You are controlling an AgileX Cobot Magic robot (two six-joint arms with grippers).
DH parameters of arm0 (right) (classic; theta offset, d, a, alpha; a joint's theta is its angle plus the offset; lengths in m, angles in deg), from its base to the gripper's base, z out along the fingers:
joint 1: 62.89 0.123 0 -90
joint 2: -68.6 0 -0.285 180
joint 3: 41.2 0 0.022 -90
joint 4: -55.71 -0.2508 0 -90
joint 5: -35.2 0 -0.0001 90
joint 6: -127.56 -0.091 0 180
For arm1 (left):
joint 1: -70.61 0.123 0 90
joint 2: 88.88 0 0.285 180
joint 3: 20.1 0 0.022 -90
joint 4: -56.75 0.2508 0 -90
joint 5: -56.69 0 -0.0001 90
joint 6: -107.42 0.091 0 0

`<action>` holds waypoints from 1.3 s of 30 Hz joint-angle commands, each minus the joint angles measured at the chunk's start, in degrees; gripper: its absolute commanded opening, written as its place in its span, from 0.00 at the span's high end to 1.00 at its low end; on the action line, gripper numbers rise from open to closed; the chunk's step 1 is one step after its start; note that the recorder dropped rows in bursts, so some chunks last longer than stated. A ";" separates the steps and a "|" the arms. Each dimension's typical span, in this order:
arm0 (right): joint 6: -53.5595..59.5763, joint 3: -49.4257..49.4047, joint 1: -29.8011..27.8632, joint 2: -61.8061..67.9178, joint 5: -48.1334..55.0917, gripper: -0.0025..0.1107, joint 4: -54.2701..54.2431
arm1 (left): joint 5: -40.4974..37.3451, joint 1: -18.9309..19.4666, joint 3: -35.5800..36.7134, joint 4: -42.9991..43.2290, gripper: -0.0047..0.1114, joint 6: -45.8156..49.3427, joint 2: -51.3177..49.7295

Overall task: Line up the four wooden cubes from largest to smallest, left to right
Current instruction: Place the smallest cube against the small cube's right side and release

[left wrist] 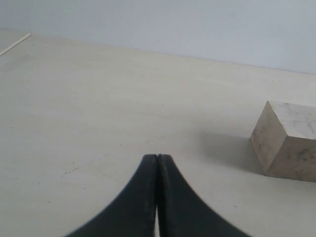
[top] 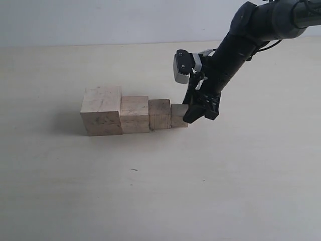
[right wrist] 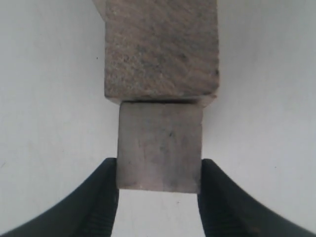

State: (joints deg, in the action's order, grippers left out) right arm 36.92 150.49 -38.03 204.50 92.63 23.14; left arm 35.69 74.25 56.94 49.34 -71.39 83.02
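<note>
Pale beige worktop [top: 150,201] fills the scene and is backed by a plain light wall [top: 100,20]. Near the middle a straight row is formed, graded by size and with neighbouring faces touching: the largest cube [top: 102,110] is placed at the left end, followed by the second cube [top: 134,114], the third cube [top: 160,114] and the smallest cube [top: 178,115] at the right end. The right gripper [top: 193,115] is held low at that right end, its arm slanting down from the far right. Its black fingers [right wrist: 106,197] are closed against two opposite sides of the smallest cube, which appears to rest on the worktop, butted against the third cube. The left gripper [left wrist: 157,165] is seen only in its own wrist view. Its fingers are pressed fully together with nothing held between them, above bare worktop.
</note>
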 commanded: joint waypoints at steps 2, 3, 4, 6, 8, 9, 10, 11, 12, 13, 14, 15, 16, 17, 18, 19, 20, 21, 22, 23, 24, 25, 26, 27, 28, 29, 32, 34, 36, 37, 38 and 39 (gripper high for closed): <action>0.61 0.30 0.00 0.66 0.35 0.98 -0.16 | 0.38 -0.35 0.18 0.09 0.96 0.05 0.31; 0.61 0.30 0.00 0.66 0.35 0.98 -0.16 | 0.38 -0.35 0.18 0.09 0.96 0.05 0.31; 0.50 0.30 0.00 0.66 0.35 0.98 -0.26 | 0.38 -0.35 0.18 0.09 0.96 0.05 0.31; 0.50 0.30 0.00 0.66 0.82 0.98 -0.26 | 0.38 -0.35 0.18 0.09 0.96 0.05 0.31; -0.01 0.30 0.00 0.66 0.93 0.97 -0.26 | 0.38 -0.35 0.18 0.09 0.96 0.05 0.31; -0.38 0.30 0.00 0.66 1.03 0.95 -0.26 | 0.38 -0.35 0.18 0.09 0.96 0.05 0.31; -0.97 0.30 0.00 0.66 1.07 0.93 -0.26 | 0.38 -0.35 0.18 0.09 0.96 0.05 0.31; -0.95 0.30 0.00 0.66 1.07 0.89 -0.40 | 0.38 -0.35 0.18 0.09 0.96 0.05 0.31; -0.95 0.30 0.00 0.66 1.18 0.86 -0.40 | 0.38 -0.35 0.18 0.09 0.96 0.05 0.31; -1.06 0.30 0.00 0.66 1.18 0.81 -0.40 | 0.38 -0.35 0.18 0.09 0.96 0.05 0.31; -1.06 0.30 0.00 0.55 1.18 0.75 -0.40 | 0.38 -0.35 0.18 0.09 0.96 0.05 0.31; -1.06 0.30 0.00 0.44 1.18 0.70 -0.40 | 0.38 -0.35 0.18 0.09 0.96 0.05 0.31; -1.06 0.30 0.00 0.16 1.18 0.62 -0.40 | 0.38 -0.35 0.18 0.09 0.96 0.05 0.31; -1.06 0.30 0.00 0.04 1.06 0.57 -0.40 | 0.38 -0.35 0.18 0.09 0.96 0.05 0.31; -1.06 0.30 0.00 -0.26 0.94 0.53 -0.40 | 0.38 -0.35 0.18 0.09 0.96 0.05 0.31; -1.06 0.30 0.00 -0.67 0.83 0.47 -0.40 | 0.38 -0.35 0.18 0.09 0.96 0.05 0.31; -1.06 0.30 0.00 -1.03 0.70 0.44 -0.40 | 0.38 -0.35 0.18 0.09 0.96 0.05 0.31; -1.22 0.30 0.00 -1.55 0.55 0.41 -0.40 | 0.38 -0.35 0.18 0.09 0.96 0.05 0.31; -2.47 0.30 0.00 -2.01 -0.10 0.39 -0.40 | 0.38 -0.35 0.18 0.09 0.96 0.05 0.31; -3.79 0.30 0.00 -2.45 -0.60 0.37 -0.40 | 0.38 -0.35 0.18 0.09 0.96 0.05 0.31; -4.47 0.30 0.00 -2.88 -1.12 0.37 -0.40 | 0.38 -0.35 0.18 0.09 0.96 0.05 0.31; -5.84 0.30 0.00 -3.57 -1.91 0.37 -0.07 | 0.38 -0.35 0.18 0.09 0.96 0.05 0.31; -7.08 0.30 0.00 -4.05 -2.15 0.37 0.44 | 0.38 -0.35 0.18 0.09 0.96 0.05 0.31; -8.42 0.30 0.00 -4.67 -2.46 0.37 1.33 | 0.38 -0.35 0.18 0.09 0.96 0.05 0.31; -10.10 0.30 0.00 -5.27 -2.86 0.37 3.09 | 0.38 -0.35 0.18 0.09 0.96 0.05 0.31; -12.09 0.30 0.00 -5.67 -3.53 0.37 5.05 | 0.38 -0.35 0.18 0.09 0.96 0.05 0.31; -21.61 0.30 0.00 -6.63 -4.36 0.37 13.09 | 0.38 -0.35 0.18 0.09 0.96 0.05 0.31; -25.28 0.30 0.00 -6.63 -4.80 0.37 15.94 | 0.38 -0.35 0.18 0.09 0.96 0.05 0.31; -25.94 0.30 0.00 -6.26 -5.39 0.37 15.43 | 0.38 -0.35 0.18 0.09 0.96 0.05 0.31; -25.94 0.30 0.00 -6.15 -5.82 0.37 14.54 | 0.38 -0.35 0.18 0.09 0.96 0.05 0.31; -25.94 0.30 0.00 -5.89 -6.35 0.37 13.86 | 0.38 -0.35 0.18 0.09 0.96 0.05 0.31; -25.94 0.30 0.00 -5.63 -6.96 0.37 13.17 | 0.38 -0.35 0.18 0.09 0.96 0.05 0.31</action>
State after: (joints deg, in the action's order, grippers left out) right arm 12.06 150.49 -38.04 198.50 87.18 37.58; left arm 35.69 74.25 56.94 49.34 -71.39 83.02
